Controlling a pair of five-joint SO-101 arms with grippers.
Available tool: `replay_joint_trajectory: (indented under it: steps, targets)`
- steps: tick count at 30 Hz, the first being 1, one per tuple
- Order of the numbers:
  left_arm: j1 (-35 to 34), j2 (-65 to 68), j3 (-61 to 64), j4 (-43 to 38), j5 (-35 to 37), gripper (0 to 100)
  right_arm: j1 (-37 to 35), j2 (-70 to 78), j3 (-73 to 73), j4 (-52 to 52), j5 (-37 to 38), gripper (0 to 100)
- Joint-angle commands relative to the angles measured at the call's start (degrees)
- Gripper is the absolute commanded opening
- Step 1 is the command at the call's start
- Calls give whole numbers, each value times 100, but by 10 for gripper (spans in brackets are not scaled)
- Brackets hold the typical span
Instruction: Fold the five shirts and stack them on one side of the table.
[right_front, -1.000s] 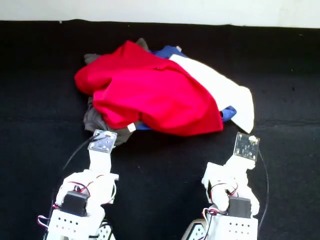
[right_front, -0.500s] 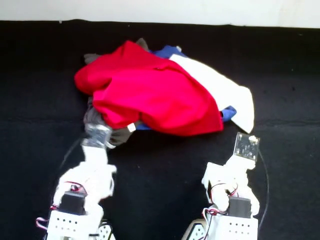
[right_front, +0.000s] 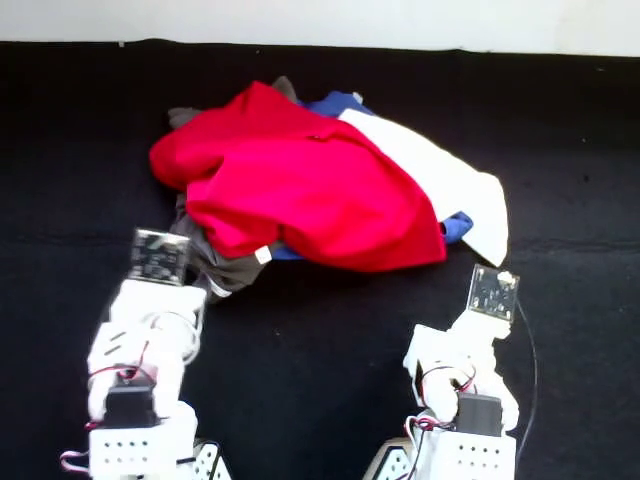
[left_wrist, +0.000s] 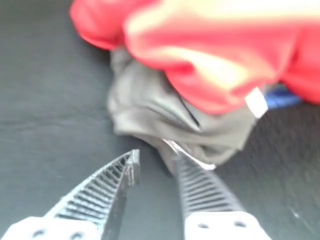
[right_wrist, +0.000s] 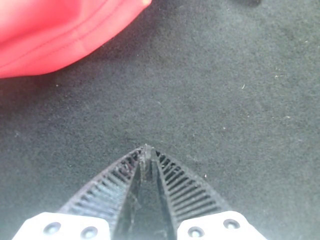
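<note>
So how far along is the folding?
Nothing folded yet: red shirt, white shirt, blue shirt and grey shirt lie in one crumpled heap. In hand: left end effector open at the grey shirt's edge; right end effector shut over the table. All folding and stacking remain.

Left gripper has its jaws parted (a clear gap), right gripper has them pressed together.

Mostly under the red shirt: grey shirt, blue shirt.
</note>
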Motion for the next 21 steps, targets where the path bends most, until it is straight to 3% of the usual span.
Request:
replay_joint_trajectory:
  steps: [1, 7, 15, 21]
  targets:
    - [-338, 40, -1156, 9, 448, 250, -13, 4, 778, -48, -53, 12]
    - [-145, 1165, -3908, 536, 554, 251, -13, 4, 778, -48, -53, 12]
    - [549, 5569, -6193, 1310, 554, 248, -13, 4, 778, -48, -53, 12]
    - [681, 8233, -7582, 1363, 932, 253, -13, 4, 778, -48, -53, 12]
